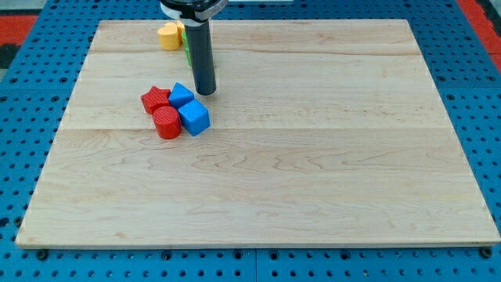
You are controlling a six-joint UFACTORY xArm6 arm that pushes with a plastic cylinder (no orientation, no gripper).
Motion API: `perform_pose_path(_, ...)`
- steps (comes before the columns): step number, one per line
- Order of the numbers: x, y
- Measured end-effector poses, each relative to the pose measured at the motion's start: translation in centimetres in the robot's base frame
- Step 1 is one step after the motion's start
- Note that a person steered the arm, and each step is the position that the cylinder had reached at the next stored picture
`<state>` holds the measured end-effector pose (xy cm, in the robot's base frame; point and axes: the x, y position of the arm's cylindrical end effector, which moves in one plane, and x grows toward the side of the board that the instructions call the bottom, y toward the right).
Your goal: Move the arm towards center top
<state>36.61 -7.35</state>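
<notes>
Pressing my tip (pixel 205 92) down on the wooden board (pixel 313 164), at the foot of the dark rod (pixel 200 55). Carrying nothing: no jaws here to widen or narrow, only a bare end, and whether it is touching any block is hard to tell.

Sitting just to the view's left of my tip, close enough to be nearly brushing it: the blue block (pixel 182 95), its shape unclear. Lying slightly further off, below and left of my tip: the blue cube (pixel 194 117). Crowding in beyond those, further left: the red star-like block (pixel 156 99) and the red cylinder (pixel 166 123), all four seeming to touch in one cluster.

Waiting well above my tip, toward the view's top: a green block (pixel 188 48), mostly hidden behind the rod, and just left of it the yellow block (pixel 168 35), near the board's far edge.

Aiming for the board's top middle, which is lying up and to the view's right of my tip, well apart from it. Judging the best path as a straight diagonal slide, leaving rightward first so as to be pulling away from the blue block rather than dragging it. Steering clear of the green and yellow pair by staying right of them. Stopping short of the far edge, with the blue pegboard table (pixel 470 47) lying beyond it.
</notes>
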Motion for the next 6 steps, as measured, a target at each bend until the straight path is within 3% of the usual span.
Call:
perform_pose_path(2, 0.0, 2.3)
perform_pose_path(3, -2.0, 6.9)
perform_pose_path(6, -10.5, 7.5)
